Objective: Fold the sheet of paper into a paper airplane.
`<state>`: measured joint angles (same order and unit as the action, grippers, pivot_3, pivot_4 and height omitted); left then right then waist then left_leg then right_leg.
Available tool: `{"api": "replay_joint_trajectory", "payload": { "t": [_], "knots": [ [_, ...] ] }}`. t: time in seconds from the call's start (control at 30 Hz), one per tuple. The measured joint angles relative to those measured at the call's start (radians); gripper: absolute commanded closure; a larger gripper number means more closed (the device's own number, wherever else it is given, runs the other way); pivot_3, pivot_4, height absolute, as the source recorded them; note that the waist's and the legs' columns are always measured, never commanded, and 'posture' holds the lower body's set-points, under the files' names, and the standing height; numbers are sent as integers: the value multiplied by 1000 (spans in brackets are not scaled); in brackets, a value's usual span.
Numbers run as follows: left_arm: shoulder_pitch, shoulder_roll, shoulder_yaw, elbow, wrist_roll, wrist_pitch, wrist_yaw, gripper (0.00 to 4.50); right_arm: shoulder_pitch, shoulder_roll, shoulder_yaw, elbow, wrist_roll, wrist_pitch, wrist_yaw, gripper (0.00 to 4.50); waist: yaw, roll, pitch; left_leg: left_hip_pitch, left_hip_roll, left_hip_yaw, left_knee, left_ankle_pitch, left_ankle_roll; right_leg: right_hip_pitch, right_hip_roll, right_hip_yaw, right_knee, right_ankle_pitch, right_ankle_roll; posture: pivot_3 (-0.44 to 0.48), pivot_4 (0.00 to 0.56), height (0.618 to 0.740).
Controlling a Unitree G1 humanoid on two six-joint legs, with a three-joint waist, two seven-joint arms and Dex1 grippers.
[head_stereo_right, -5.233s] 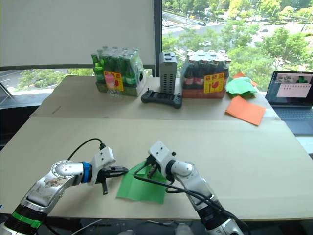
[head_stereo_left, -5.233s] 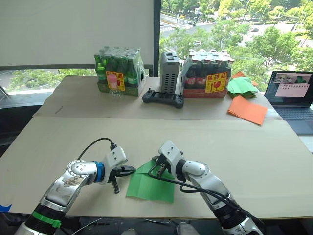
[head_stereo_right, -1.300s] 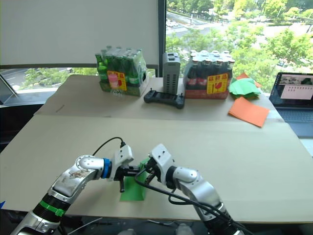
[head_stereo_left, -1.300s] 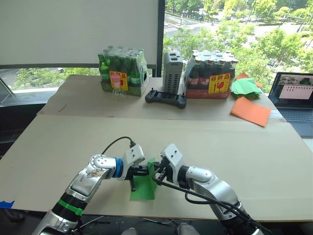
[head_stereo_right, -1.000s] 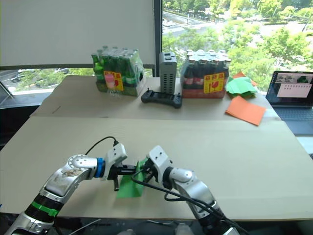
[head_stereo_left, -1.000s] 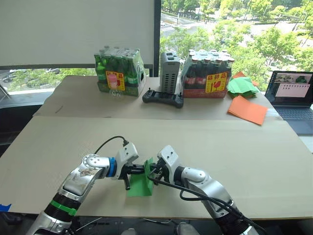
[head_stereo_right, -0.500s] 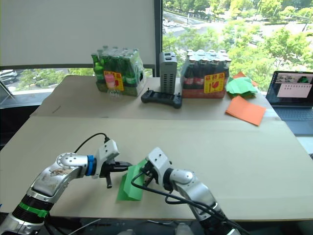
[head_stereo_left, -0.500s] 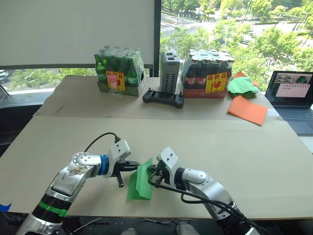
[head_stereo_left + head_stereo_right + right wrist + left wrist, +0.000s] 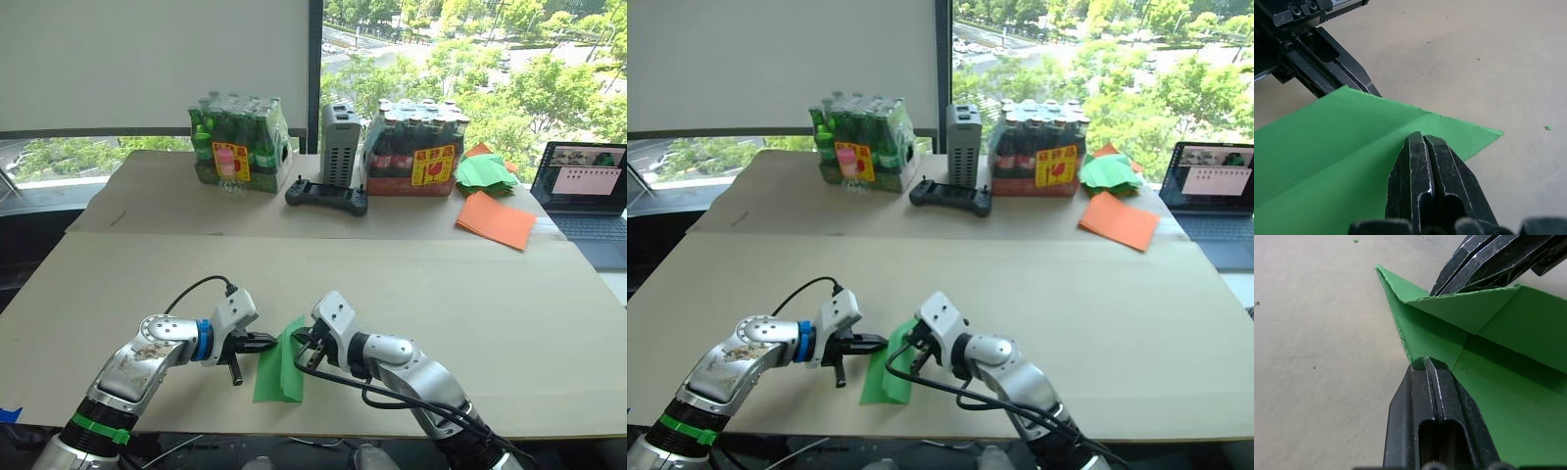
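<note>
The left arm reaches in from the near left edge of the table (image 9: 509, 294), elbow bent and forearm angled toward the middle, so that the left gripper (image 9: 265, 342) points sideways to the robot's right with its two black fingers pressed together. In the left wrist view their tips meet the edge of the sheet of paper (image 9: 279, 364), though whether they pinch it or just touch it cannot be told. The sheet, bright green and already creased into a narrow folded shape, sits near the front edge of the table between both grippers, one flap raised. The right arm comes in from the near right, forearm slanting left and down, and the right gripper (image 9: 302, 342) has its fingers closed too, tips resting on the paper's upper fold beside the crease.
</note>
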<state>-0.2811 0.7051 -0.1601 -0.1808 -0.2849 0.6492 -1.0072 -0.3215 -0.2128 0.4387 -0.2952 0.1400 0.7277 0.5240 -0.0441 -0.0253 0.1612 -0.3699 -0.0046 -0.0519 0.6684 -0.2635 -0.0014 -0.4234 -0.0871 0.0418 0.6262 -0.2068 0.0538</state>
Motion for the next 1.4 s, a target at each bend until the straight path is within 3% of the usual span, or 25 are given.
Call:
{"api": "replay_joint_trajectory", "payload": {
  "t": [0.53, 1.07, 1.4],
  "knots": [
    [-8, 12, 31, -2, -35, 9, 10, 4469, -13, 17, 27, 21, 0, 0, -1, 4500, -1, 0, 0, 0, 0, 0, 0, 0, 0, 0, 0, 0, 0, 0, 0, 0, 150, 740],
    [-48, -85, -63, -8, -34, 10, 15, 4469, -7, -25, -26, -46, 20, 39, -2, 4500, -1, 0, 0, 0, 0, 0, 0, 0, 0, 0, 1, 0, 0, 0, 0, 0, 150, 740],
    [-49, -77, -71, 40, -30, 1, 12, 4469, -7, 20, -8, -50, 22, 45, -21, 4500, -1, 0, 0, 0, 1, 0, 0, 0, 0, 0, 1, 0, 0, 0, -1, 0, 150, 740]
  ]
}}
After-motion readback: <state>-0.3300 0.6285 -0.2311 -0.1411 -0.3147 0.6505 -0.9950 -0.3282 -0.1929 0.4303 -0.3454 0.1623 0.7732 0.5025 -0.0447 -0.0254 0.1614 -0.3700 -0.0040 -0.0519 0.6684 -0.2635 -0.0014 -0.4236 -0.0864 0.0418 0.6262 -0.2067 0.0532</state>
